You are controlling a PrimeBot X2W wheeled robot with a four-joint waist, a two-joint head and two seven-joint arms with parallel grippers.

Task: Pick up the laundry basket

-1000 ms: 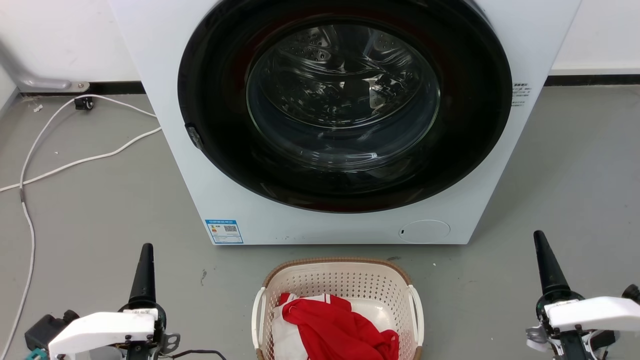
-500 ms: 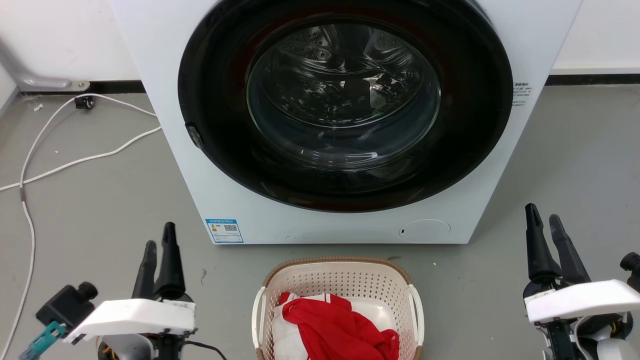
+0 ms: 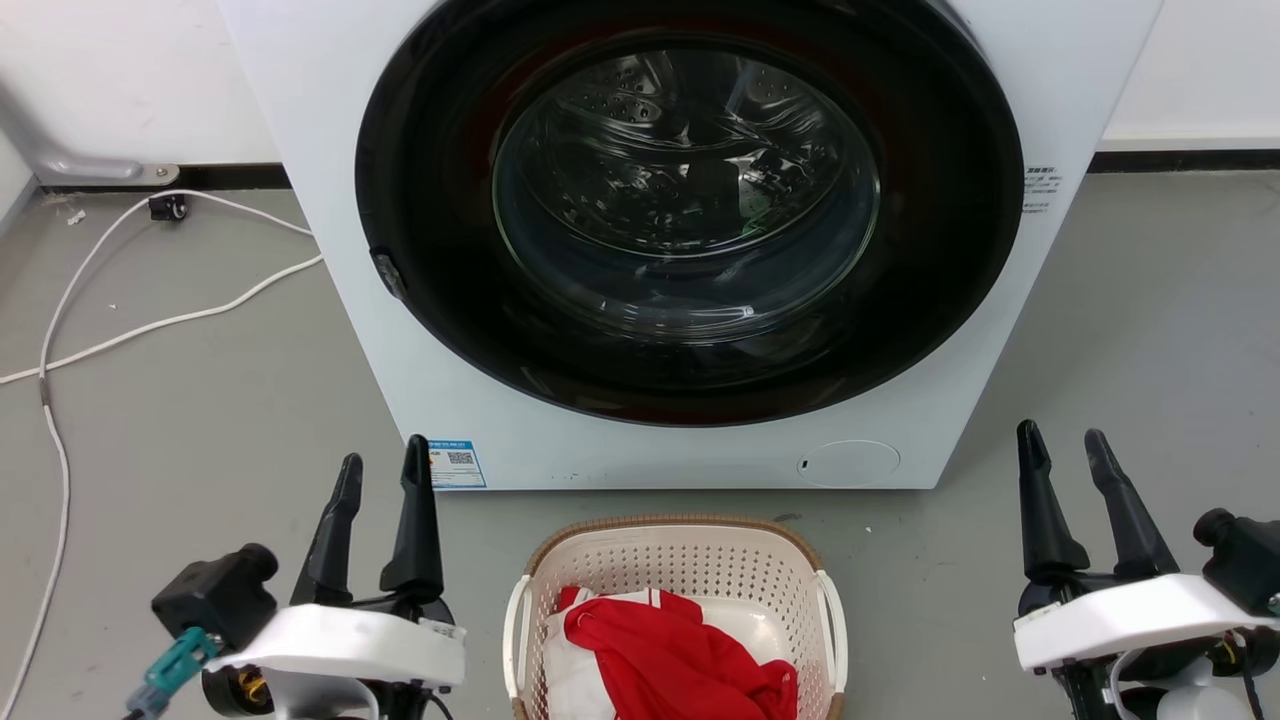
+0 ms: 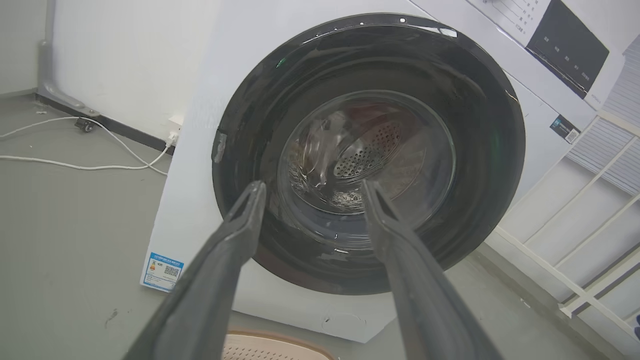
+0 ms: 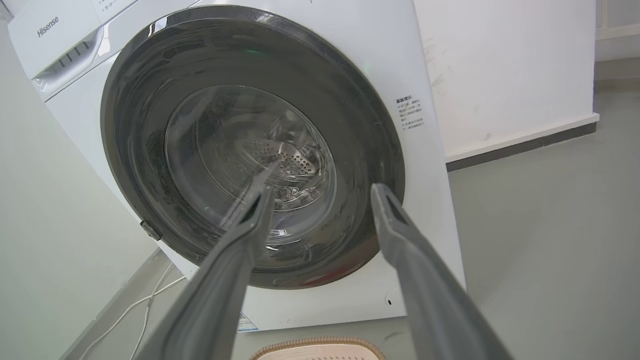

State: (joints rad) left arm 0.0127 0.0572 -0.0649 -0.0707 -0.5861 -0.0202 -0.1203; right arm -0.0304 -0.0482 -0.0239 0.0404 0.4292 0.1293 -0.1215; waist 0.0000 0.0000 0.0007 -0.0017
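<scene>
There is one washing machine [image 3: 640, 455]. In front of it sits one laundry basket [image 3: 690, 565] with one red garment [image 3: 680, 660]. Also before the machine are two hands, the left hand [image 3: 385, 452] and the right hand [image 3: 1059, 433].

You're facing a bare laundry test room: a front-loading washing machine [image 3: 690, 240]; a laundry basket [image 3: 680, 565] before it; grey floor [image 3: 200, 430]; loose white cable [image 3: 170, 320]; plain white wall [image 3: 120, 80].

I see grey floor [image 3: 200, 430] | white washing machine [image 3: 400, 340] stands on it by the wall | laundry basket [image 3: 680, 565] sits on it just before the machine, not touching | white cable [image 3: 150, 326] trails across it, left
</scene>
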